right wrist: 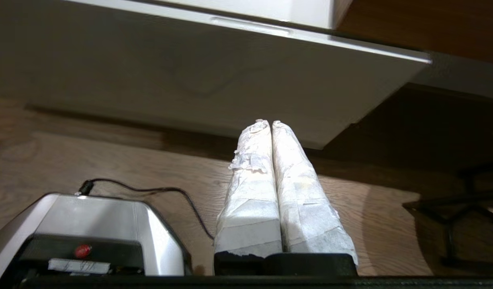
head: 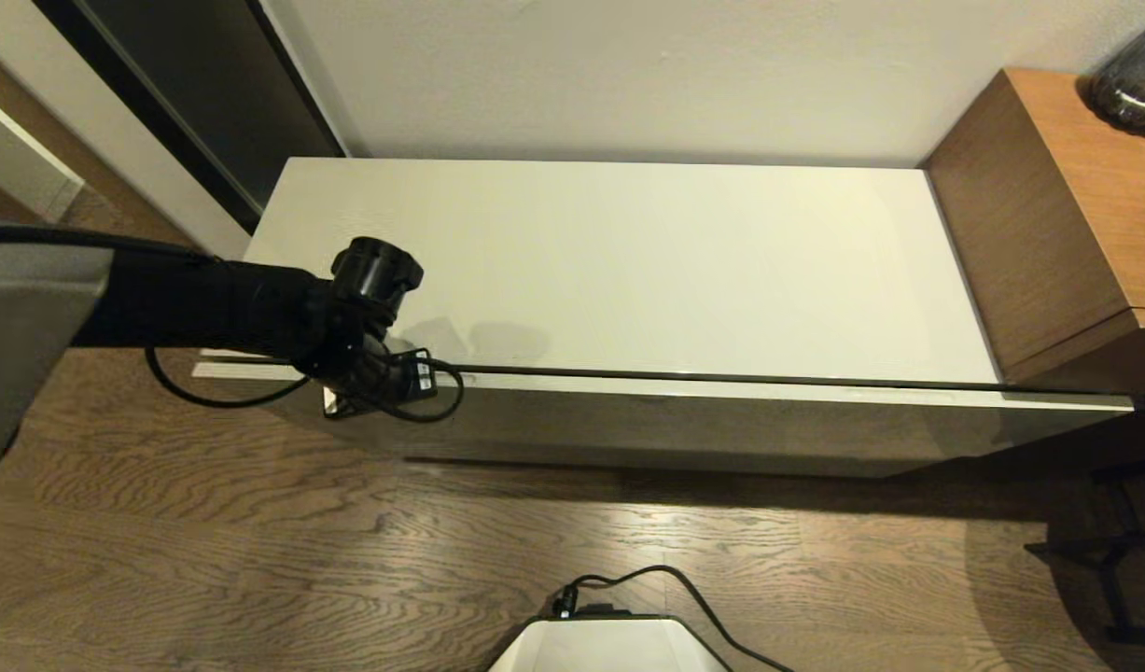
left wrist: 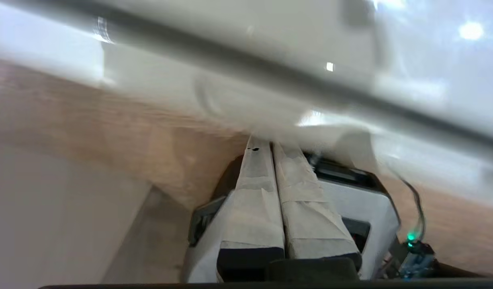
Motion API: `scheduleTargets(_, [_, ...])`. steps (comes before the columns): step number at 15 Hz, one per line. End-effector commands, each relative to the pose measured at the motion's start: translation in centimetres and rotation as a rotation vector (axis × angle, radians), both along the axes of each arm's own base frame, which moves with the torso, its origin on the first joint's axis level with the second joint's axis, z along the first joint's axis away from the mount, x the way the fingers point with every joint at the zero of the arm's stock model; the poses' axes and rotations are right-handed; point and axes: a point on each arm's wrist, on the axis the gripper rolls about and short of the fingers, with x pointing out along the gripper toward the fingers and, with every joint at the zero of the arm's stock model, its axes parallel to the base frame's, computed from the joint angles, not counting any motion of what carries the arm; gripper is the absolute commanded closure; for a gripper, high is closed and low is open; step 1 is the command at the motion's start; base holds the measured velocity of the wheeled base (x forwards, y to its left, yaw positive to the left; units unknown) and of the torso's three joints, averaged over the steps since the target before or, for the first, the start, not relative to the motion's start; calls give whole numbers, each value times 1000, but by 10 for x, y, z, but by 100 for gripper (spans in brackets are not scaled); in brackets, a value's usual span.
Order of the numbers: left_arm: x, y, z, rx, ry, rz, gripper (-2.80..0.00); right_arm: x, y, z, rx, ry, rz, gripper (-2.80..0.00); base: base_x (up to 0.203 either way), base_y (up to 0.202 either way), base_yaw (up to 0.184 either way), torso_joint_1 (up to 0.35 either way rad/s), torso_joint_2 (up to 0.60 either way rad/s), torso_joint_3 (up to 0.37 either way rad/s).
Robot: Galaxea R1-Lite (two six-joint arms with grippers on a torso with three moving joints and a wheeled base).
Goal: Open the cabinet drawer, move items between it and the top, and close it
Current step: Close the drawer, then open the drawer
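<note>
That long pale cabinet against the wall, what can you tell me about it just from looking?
The low cabinet is long and rectangular, with a glossy beige-cream top on which nothing can be seen. A dark gap runs along the front edge above the drawer front, which looks shut or nearly so and has a slim recessed strip near its upper edge. It stands on a wooden floor, back to the white wall, beside a brown wooden unit. The left end effector, fingers shut, sits at its front left edge; contact is unclear.
</note>
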Motion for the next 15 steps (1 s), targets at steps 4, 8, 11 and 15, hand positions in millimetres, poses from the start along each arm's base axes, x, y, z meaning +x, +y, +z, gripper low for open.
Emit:
scheduleTargets(4, [-59, 24, 95, -65, -103, 13, 0, 0, 0, 0, -1, 1, 2, 0, 0, 0, 0, 0, 0, 0])
scheduleTargets(8, [-183, 48, 160, -120, -217, -38, 0, 0, 0, 0, -1, 1, 2, 0, 0, 0, 0, 0, 0, 0])
scheduleTargets(11, [-214, 54, 154, -105, -152, -59, 0, 0, 0, 0, -1, 1, 2, 0, 0, 0, 0, 0, 0, 0])
scheduleTargets(15, [-326, 97, 158, -86, -173, 5, 0, 0, 0, 0, -1, 1, 2, 0, 0, 0, 0, 0, 0, 0])
